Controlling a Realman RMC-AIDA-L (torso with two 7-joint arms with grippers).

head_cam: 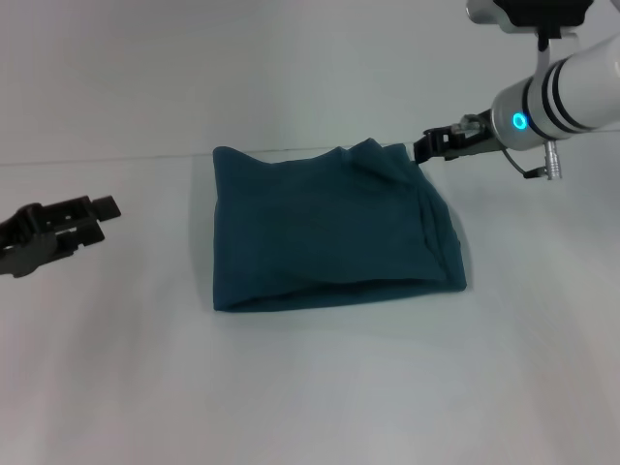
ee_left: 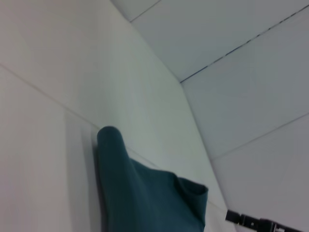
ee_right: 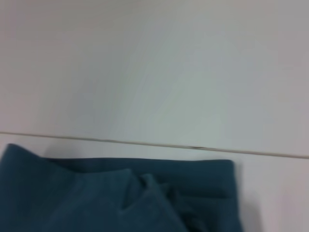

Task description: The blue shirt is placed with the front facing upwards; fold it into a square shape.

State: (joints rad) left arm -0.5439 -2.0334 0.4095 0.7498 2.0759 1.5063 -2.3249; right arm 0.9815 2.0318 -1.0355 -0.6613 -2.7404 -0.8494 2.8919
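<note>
Blue shirt (head_cam: pixel 329 228) already roughly square on table (head_cam: pixel 310 387) (far-right corner rumpled). Right tool (head_cam: pixel 427 145) at that corner, not touching it; left tool (head_cam: pixel 92 218) open, empty.

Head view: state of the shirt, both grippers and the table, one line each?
Dark teal-blue cotton shirt: folded into a rough square, lettering hidden, far right corner rumpled.
Right gripper: at the shirt's far right corner, above its edge.
Left gripper: off to the shirt's left, apart from it, holding nothing.
White table: bears the shirt.
</note>
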